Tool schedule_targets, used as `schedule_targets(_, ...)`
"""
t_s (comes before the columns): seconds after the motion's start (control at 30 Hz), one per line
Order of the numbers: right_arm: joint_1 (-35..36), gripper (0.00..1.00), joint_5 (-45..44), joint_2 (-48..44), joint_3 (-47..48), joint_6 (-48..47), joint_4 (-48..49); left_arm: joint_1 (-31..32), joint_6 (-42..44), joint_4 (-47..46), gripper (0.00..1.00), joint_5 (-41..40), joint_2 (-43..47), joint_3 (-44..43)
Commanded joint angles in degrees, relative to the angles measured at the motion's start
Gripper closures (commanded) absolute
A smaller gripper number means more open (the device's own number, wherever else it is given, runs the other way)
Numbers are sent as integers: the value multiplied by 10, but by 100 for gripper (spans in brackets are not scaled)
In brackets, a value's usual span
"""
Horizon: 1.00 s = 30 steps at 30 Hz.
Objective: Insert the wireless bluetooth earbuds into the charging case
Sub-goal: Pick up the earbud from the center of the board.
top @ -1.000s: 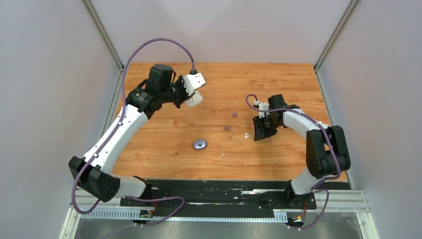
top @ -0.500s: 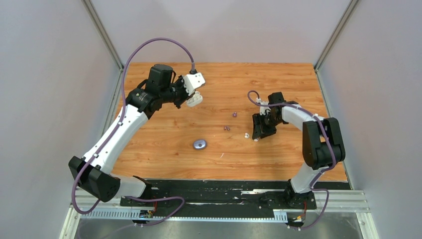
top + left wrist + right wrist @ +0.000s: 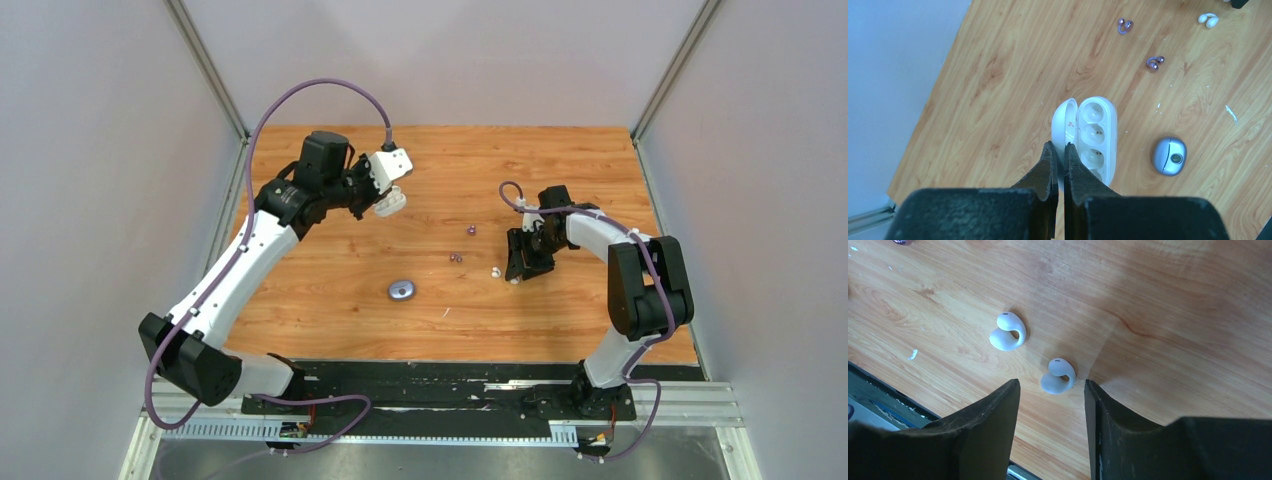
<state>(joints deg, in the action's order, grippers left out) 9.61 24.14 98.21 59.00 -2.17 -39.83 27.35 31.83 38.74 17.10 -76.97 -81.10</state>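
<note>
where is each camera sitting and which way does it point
Top external: above and behind the bases, facing down at the table; left arm and right arm show whole.
Left wrist: on the left arm, facing down past the left gripper, shut on the open white case.
Right wrist: low over the table, facing down between the open right gripper at the white earbuds.
Shared: left wrist and top both show the grey case.

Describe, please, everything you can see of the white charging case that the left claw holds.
The white charging case is a glossy, pebble-shaped shell, plastic by its look. It is open: the rounded lid is swung left of the tray, whose row of round wells, with small dark contacts, is empty. The left claw is shut on its near end, about where lid and tray meet. Whether it rests on the wooden table or hangs above it is unclear.
</note>
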Motion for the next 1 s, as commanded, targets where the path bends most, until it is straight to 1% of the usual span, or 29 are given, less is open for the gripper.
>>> schedule_targets(0.0,4,50,2,-11,4,17,11,2,10,-26,100,-7,19,7)
schedule_targets(0.2,3,49,-8,-14,0,18,14,2,40,-52,100,-10,36,26)
schedule_targets(0.43,3,49,-12,-24,-7,18,23,3,96,-77,100,-9,66,53)
schedule_targets(0.57,3,48,-16,-31,-10,33,25,7,139,-108,100,-9,91,81)
schedule_targets(0.77,3,47,-21,-42,-10,34,26,23,240,-152,100,-7,135,141)
schedule_targets(0.97,2,46,-23,-48,-10,35,28,37,285,-173,100,-10,157,170)
